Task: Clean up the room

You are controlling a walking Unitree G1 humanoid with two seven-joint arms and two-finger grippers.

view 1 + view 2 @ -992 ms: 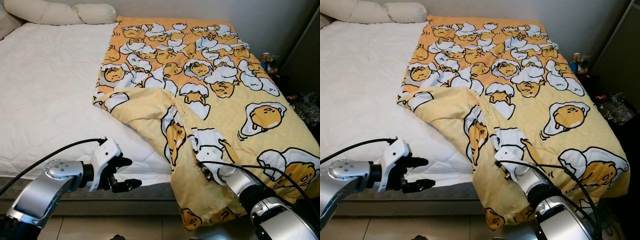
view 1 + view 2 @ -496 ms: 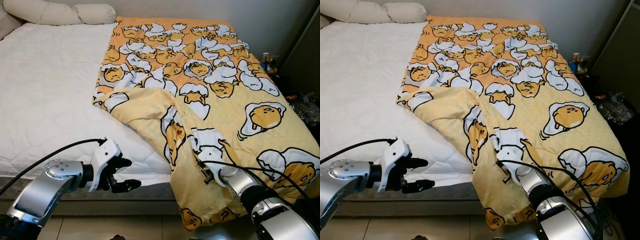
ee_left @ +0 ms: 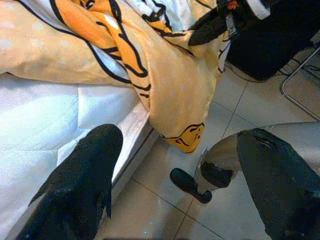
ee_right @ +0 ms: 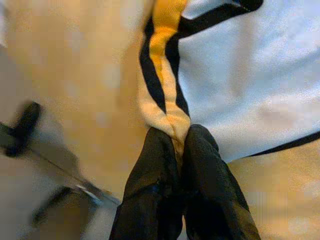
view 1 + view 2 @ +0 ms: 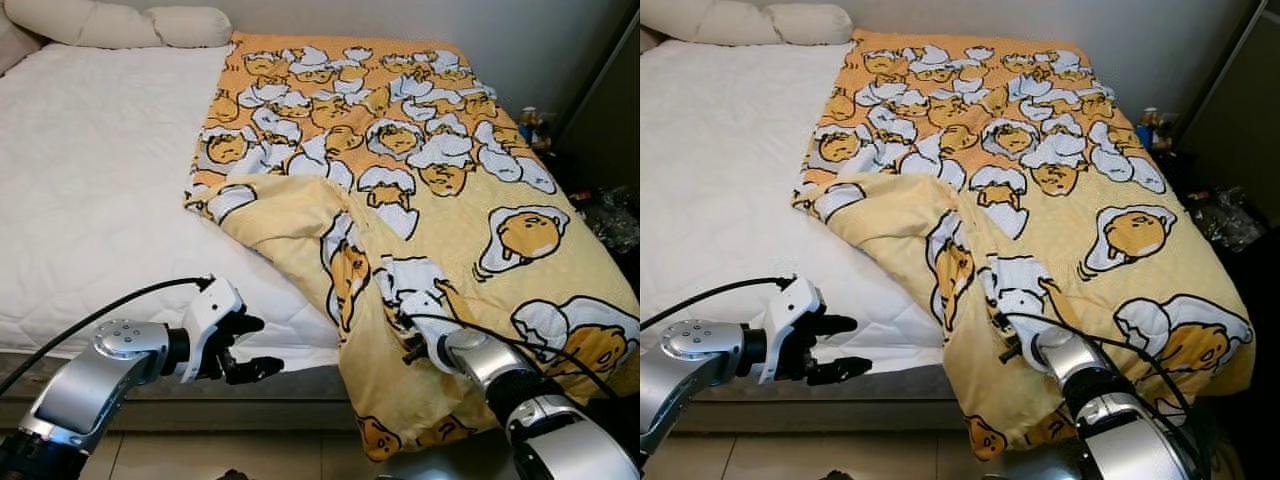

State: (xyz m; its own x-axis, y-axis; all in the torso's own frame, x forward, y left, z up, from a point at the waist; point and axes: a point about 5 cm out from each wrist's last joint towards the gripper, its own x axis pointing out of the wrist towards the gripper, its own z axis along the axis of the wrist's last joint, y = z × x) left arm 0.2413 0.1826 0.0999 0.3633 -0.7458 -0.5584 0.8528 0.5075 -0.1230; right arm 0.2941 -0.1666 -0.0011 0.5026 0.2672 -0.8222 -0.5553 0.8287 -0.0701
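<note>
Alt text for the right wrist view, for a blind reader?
The right gripper is shut on a pinched fold of the yellow cartoon-print blanket, its two black fingers pressed together around the cloth. The blanket's white and orange pattern lies behind.

Head stereo pair downward over bed [image 5: 90, 170]
</note>
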